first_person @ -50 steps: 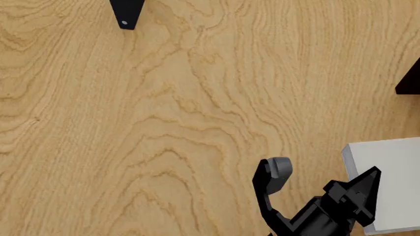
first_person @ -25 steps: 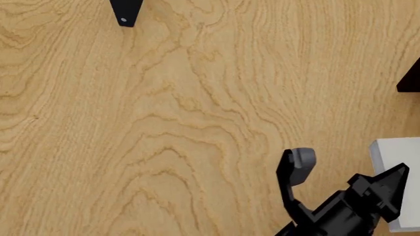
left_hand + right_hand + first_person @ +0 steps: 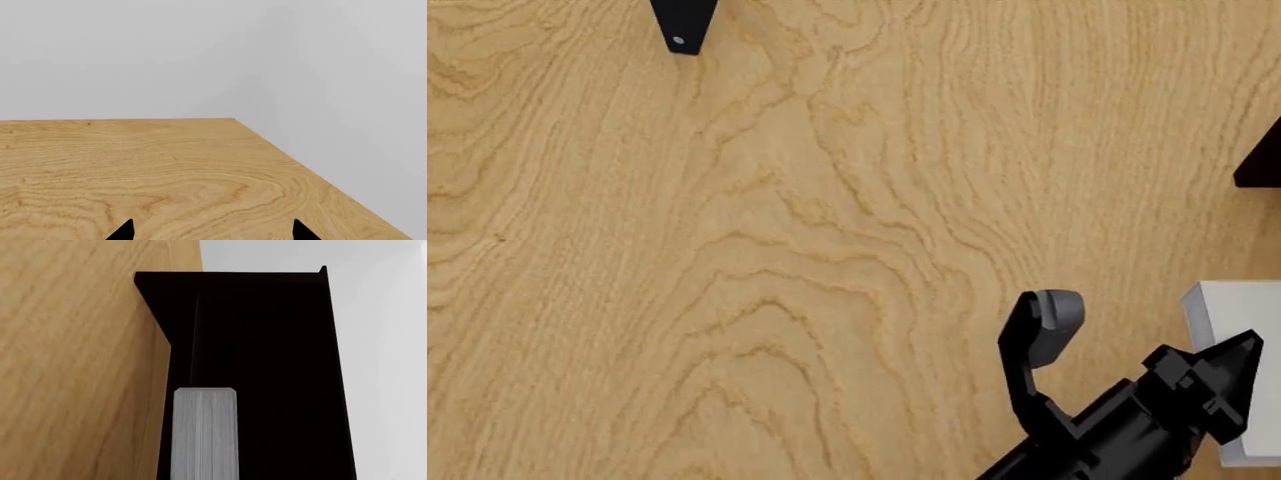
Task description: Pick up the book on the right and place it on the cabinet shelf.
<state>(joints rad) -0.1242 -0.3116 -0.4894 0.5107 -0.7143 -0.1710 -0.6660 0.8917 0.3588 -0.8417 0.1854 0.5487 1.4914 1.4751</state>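
Observation:
The light grey book (image 3: 1244,320) shows at the head view's lower right edge, partly cut off. My right gripper (image 3: 1232,362) is rolled on its side. Its upper black fingertip lies on the book's top cover and the lower finger is hidden beneath. It is shut on the book. In the right wrist view the book's ribbed white page edge (image 3: 203,440) runs up the middle, in front of the dark cabinet shelf (image 3: 280,355). A corner of the cabinet shelf (image 3: 1264,160) shows at the right edge of the head view. My left gripper (image 3: 213,235) is open and empty above the table.
The wooden table (image 3: 761,260) fills the head view. A black book with a white dot on its spine (image 3: 681,25) lies at the far left. The left wrist view shows the table's far corner (image 3: 233,119) and a grey wall behind it.
My right gripper has moved to the right, toward the cabinet, and the grey book has moved with it. The black book and the cabinet have stayed in place.

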